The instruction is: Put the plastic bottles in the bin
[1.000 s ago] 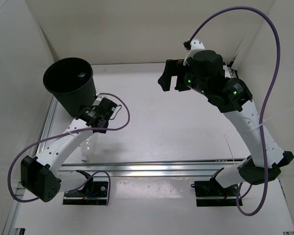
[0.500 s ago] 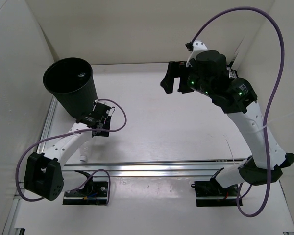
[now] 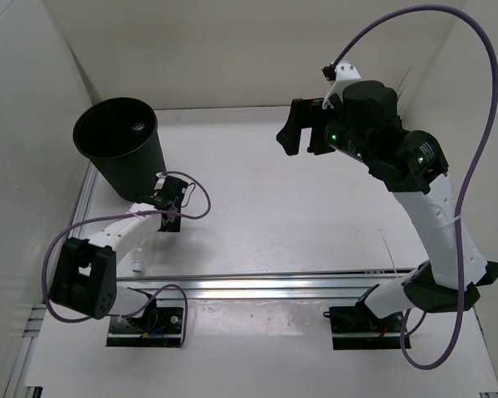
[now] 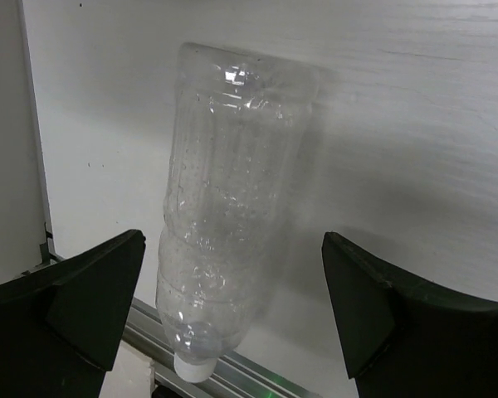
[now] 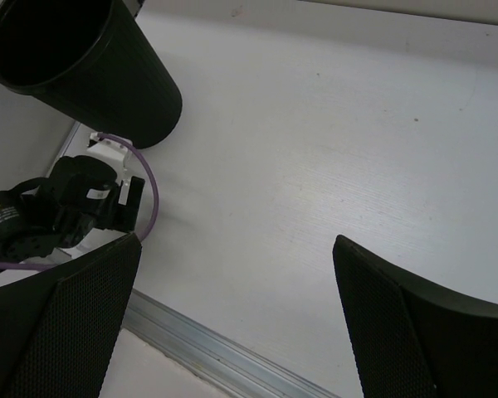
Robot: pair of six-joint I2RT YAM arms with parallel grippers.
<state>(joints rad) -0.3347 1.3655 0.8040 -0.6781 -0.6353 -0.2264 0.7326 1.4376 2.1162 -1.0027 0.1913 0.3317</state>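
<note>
Overhead, from the left: a white side wall (image 3: 25,124), then one bin (image 3: 146,156), round, black and tapering, standing upright at the far left of the table. Its mouth is dark; a small pale glint shows inside, too small to identify.

Just in front of the bin's base is the left arm (image 3: 108,236), one of two, folded low over the table with its wrist next to the bin wall. The left gripper (image 4: 232,240) is released, its two black fingers (image 4: 83,307) spread wide and pointing down at the table.

Only one bottle (image 4: 228,191) is plainly visible. It is clear and unlabelled with a white cap, and lies on its side on the table in the gap between those fingers. Neither finger touches it. Its cap end points to the aluminium rail (image 3: 299,286) that crosses the near side of the table. From above, the arm hides most of this bottle.

The white table (image 3: 257,215) has a faint grain and a few small dark specks.

To the right, the right gripper (image 3: 295,133) hangs high over the far side of the table, well apart from the bin and the bottle. Its jaws are spread wide with nothing between them. Two purple cables are visible, one per arm; the right one (image 3: 481,99) arcs high. White walls close off the back and the right side.
</note>
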